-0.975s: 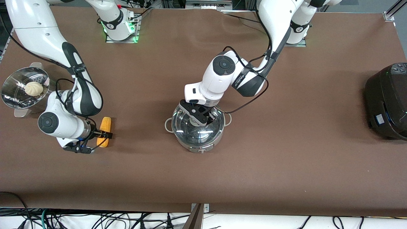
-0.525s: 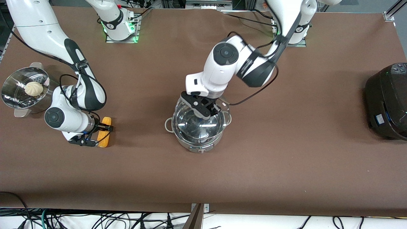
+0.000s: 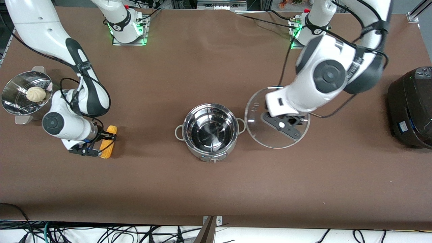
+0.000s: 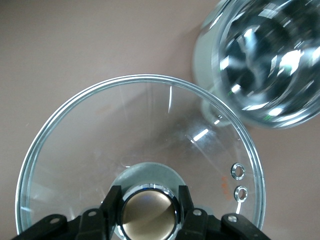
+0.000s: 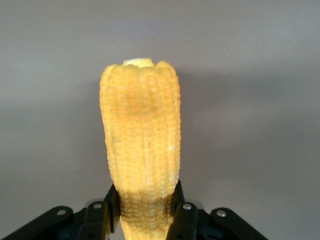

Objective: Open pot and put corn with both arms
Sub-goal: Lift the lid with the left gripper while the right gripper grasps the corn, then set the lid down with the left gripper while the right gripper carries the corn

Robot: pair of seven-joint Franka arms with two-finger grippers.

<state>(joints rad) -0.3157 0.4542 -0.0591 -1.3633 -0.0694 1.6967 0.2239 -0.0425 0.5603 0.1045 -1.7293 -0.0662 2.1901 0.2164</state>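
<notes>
Holding the lid [image 3: 270,135] by its knob [image 4: 148,207], the left gripper [image 3: 282,125] hangs over the desk [image 3: 216,189] just beside the pot [image 3: 209,133], toward the left arm's end; its fingers [image 4: 113,210] are clamped on either side of the brass-coloured knob, and the glass spreads out flat below them. That leaves the pot open, its steel bowl bare and nothing in it, which I judge is the point of carrying the lid off to the side: the way in from above is free for the other arm. The pot sits near the middle of the desk, one loop handle turned toward the lid and close to its rim. At the right arm's end, the right gripper [image 3: 101,145] is low by the desk with its fingers [image 5: 102,212] closed on one end of the corn [image 3: 108,141]; the rest of the cob juts out past the fingertips, so a grip at the end should let it be tipped or lowered into the pot lengthwise. Whether the cob is resting on the desk or is just off it I cannot tell. The opening step looks done and the corn is in hand but well apart from the pot, so the carry across is what remains. A steamer [image 3: 20,94] with a bun [image 3: 35,93] in it stands by the right arm, and a black cooker [image 3: 410,108] at the left arm's end. Lettering on the arms is too small to read, and no other writing can be made out.
</notes>
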